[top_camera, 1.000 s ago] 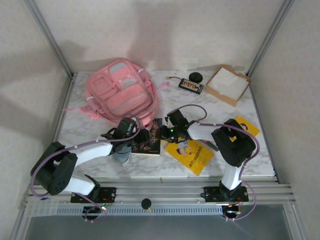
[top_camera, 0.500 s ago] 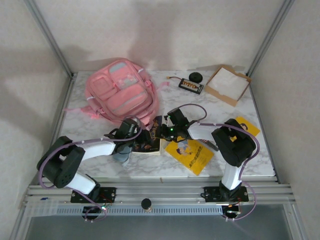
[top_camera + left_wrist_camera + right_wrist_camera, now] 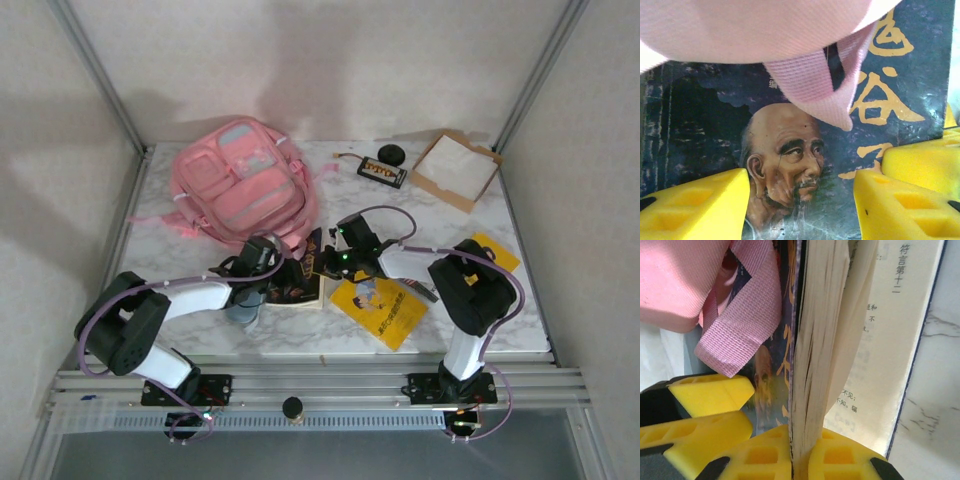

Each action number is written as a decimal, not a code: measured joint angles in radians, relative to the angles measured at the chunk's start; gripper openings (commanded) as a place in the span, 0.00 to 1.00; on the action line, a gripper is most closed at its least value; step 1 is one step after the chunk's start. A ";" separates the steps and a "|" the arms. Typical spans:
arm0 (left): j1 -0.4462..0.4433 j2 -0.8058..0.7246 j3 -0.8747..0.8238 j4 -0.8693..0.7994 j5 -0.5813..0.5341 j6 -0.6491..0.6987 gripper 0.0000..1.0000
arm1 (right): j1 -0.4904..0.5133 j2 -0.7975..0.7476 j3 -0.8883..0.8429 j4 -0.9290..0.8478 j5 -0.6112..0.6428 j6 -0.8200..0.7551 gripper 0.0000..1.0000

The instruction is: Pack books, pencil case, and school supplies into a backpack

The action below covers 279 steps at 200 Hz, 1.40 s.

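- Top external: On your marble table, the pink backpack lies at the far left. The dark blue book lies just beside its near edge, and both arms meet there. The left gripper reaches in from the left and the right gripper from the right. The grey-blue pencil case lies under the left arm. One yellow book lies just right of the blue one, and a second yellow book shows behind the right arm. A cardboard tray sits in the far right corner.
- Left wrist: Your left gripper stands open with its yellow fingers spread well apart. They sit low over the portrait cover with nothing between them. A pink strap from the backpack hangs across the upper part of the cover.
- Right wrist: Your right gripper is clamped tight on the dark blue book. The front cover and a block of pages stand upright between its fingers. The rest of the book lies flat on the table with a printed page showing. The strap hangs at the left beside the raised cover, and the left gripper's yellow fingers are just below it.
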 measured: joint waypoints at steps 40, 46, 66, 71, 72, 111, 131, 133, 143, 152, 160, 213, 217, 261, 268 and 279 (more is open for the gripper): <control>0.000 -0.056 0.073 -0.082 0.027 -0.009 0.68 | -0.048 -0.138 -0.034 -0.047 -0.023 -0.006 0.02; 0.003 -0.069 0.089 -0.091 0.032 -0.010 0.69 | -0.056 -0.163 -0.034 -0.054 -0.026 -0.008 0.02; 0.023 -0.121 0.137 -0.114 0.049 -0.011 0.74 | -0.095 -0.250 -0.041 -0.087 -0.040 -0.010 0.02; 0.031 -0.136 0.148 -0.121 0.053 -0.012 0.76 | -0.108 -0.272 -0.043 -0.095 -0.047 -0.012 0.02; 0.032 -0.138 0.150 -0.121 0.054 -0.011 0.76 | -0.110 -0.275 -0.044 -0.096 -0.048 -0.012 0.02; 0.101 -0.213 0.217 -0.178 0.092 -0.012 0.83 | -0.183 -0.359 -0.025 -0.162 -0.095 -0.045 0.04; 0.139 -0.212 0.257 -0.225 0.116 0.002 0.86 | -0.187 -0.373 0.018 -0.206 -0.116 -0.076 0.05; 0.142 -0.211 0.261 -0.231 0.116 0.006 0.86 | -0.187 -0.375 0.022 -0.209 -0.120 -0.080 0.05; 0.149 -0.203 0.285 -0.253 0.129 0.016 0.86 | -0.190 -0.381 0.044 -0.227 -0.136 -0.094 0.05; 0.150 -0.192 0.301 -0.262 0.145 0.023 0.87 | -0.193 -0.385 0.062 -0.234 -0.153 -0.100 0.06; 0.150 -0.181 0.315 -0.274 0.156 0.034 0.87 | -0.196 -0.385 0.079 -0.238 -0.167 -0.107 0.06; 0.161 -0.130 0.333 -0.267 0.245 0.046 0.79 | -0.199 -0.385 0.142 -0.220 -0.279 -0.100 0.07; 0.161 -0.127 0.333 -0.258 0.254 0.044 0.78 | -0.199 -0.385 0.145 -0.212 -0.288 -0.092 0.07; 0.162 -0.128 0.303 -0.114 0.359 -0.031 0.59 | -0.209 -0.370 0.159 -0.138 -0.353 -0.034 0.07; 0.165 -0.130 0.293 -0.094 0.365 -0.044 0.57 | -0.212 -0.368 0.159 -0.128 -0.364 -0.029 0.07; 0.169 -0.130 0.278 -0.069 0.378 -0.066 0.55 | -0.220 -0.366 0.159 -0.110 -0.382 -0.010 0.07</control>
